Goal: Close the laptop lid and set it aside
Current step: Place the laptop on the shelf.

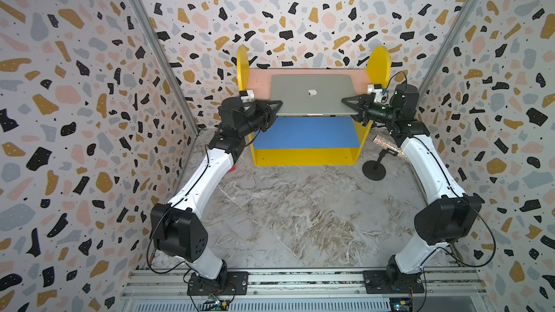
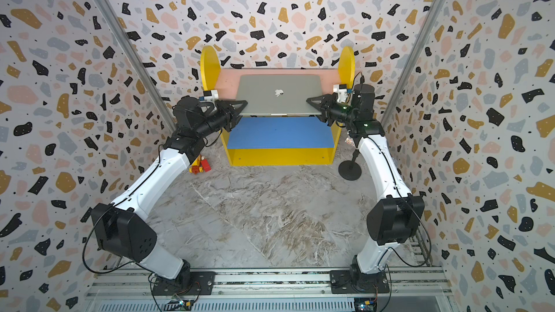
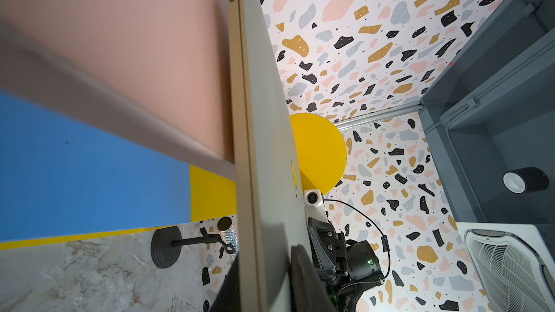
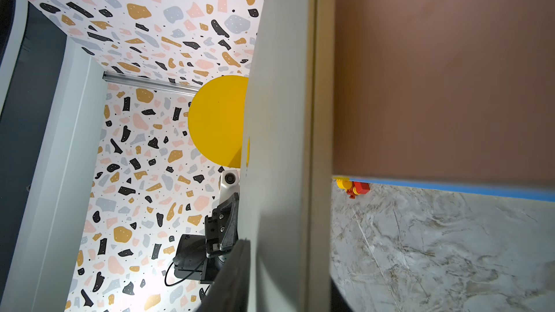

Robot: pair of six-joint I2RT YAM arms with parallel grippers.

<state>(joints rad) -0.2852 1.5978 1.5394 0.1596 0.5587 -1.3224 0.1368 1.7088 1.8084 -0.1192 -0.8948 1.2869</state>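
The laptop [image 1: 312,94] [image 2: 277,93] lies with its lid closed, apple logo up, on the pink top board [image 1: 258,82] of a small shelf, its front edge overhanging the blue board [image 1: 306,132]. My left gripper [image 1: 277,104] [image 2: 244,103] is opening around the laptop's left edge. In the left wrist view its fingers [image 3: 300,265] stand on both sides of the thin silver slab [image 3: 264,145]. My right gripper [image 1: 345,101] [image 2: 310,100] straddles the right edge. In the right wrist view a narrow gap shows between the upper finger [image 4: 237,265] and the lid [image 4: 282,145].
The shelf has yellow sides with round tops [image 1: 242,61] [image 1: 379,61] close to both wrists. A black stand [image 1: 374,170] holding a glittery microphone [image 1: 390,147] is right of the shelf. Red and yellow toy bricks [image 2: 199,167] lie left of it on the marble table [image 1: 300,211].
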